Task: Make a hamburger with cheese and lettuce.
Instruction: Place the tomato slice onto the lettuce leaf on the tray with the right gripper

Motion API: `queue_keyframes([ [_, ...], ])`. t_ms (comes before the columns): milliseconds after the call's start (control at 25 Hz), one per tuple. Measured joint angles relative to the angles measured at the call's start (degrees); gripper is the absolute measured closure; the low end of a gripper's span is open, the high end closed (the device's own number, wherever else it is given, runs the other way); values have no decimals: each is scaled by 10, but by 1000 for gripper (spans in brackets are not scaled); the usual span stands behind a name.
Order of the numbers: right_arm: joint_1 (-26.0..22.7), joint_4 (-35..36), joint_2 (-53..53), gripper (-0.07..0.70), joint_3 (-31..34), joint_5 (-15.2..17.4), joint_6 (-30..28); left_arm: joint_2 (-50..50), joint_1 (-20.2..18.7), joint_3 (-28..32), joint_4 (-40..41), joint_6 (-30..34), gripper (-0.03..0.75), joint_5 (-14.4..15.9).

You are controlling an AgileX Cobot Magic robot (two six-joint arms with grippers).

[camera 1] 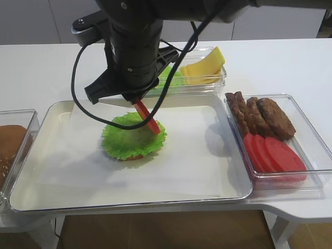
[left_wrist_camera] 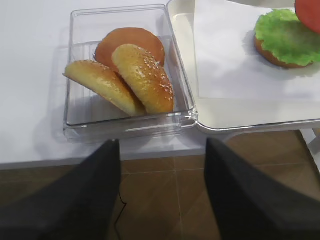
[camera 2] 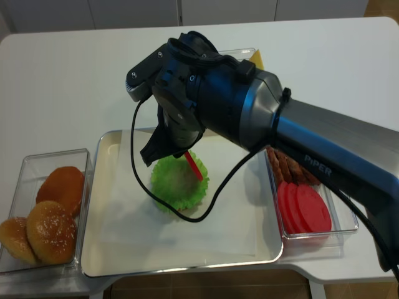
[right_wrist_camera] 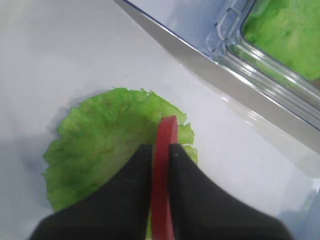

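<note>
Right gripper (right_wrist_camera: 161,150), closed edge-on around a tomato slice (right_wrist_camera: 164,170), poised above the lettuce (right_wrist_camera: 107,145): lay it flat, centred, before releasing.

Only readable text: "PIPER", white capitals on the grey forearm of the right arm (camera 2: 324,156), seen in the realsense high view, just above the tomato box (camera 2: 340,233). No other labels, numbers or signs legible in any view.

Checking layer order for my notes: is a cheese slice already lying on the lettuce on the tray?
No, the lettuce is bare on top; the right tool holds a tomato slice edge-on above it.
</note>
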Motion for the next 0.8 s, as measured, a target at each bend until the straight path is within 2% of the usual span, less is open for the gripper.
queue_keyframes([
  [400,0,11,0,444,0,-5,0,0,0,0,0,0,313,0],
  [800,0,54,0,433,0,-16,0,0,0,0,0,0,313,0],
])
